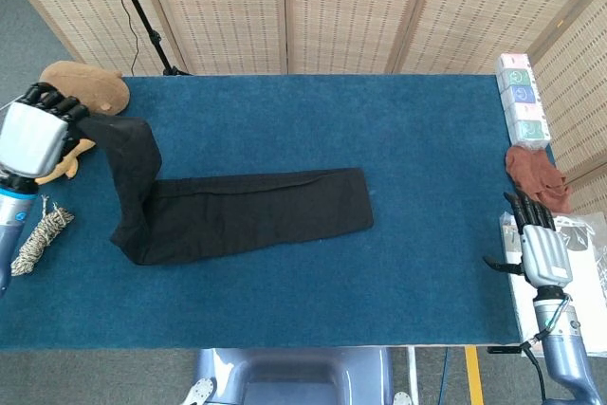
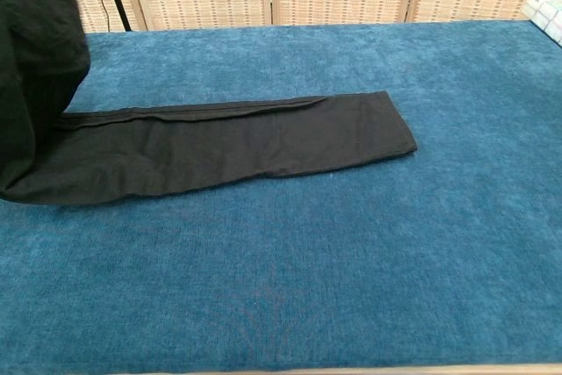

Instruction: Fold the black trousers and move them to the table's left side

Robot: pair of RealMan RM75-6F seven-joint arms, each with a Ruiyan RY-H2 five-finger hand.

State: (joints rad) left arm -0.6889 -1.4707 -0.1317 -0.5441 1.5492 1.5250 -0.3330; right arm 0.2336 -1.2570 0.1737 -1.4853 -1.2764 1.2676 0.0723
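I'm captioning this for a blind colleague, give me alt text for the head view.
The left robot hand holds one end of the black trousers lifted above a blue table; the rest lies flat. The right robot hand hangs open over the table's right side.

One pair of black trousers [image 1: 251,213] is lying across the blue table [image 1: 417,158], one end lifted at the left.
Two robot hands are showing: the left hand [image 1: 36,138] is holding the raised end of the trousers; the right hand [image 1: 539,249] is held over the table's right side.
One brown plush toy [image 1: 81,85] is sitting at the far left corner.
One coil of braided rope [image 1: 38,239] is lying near the left edge.
One stack of tissue packs [image 1: 522,100] is standing at the far right corner.
One reddish-brown cloth [image 1: 538,175] is lying bunched just beside that stack.
One clear plastic bag [image 1: 580,253] is lying beside the right hand.
One black stand [image 1: 142,16] is leaning behind the table.
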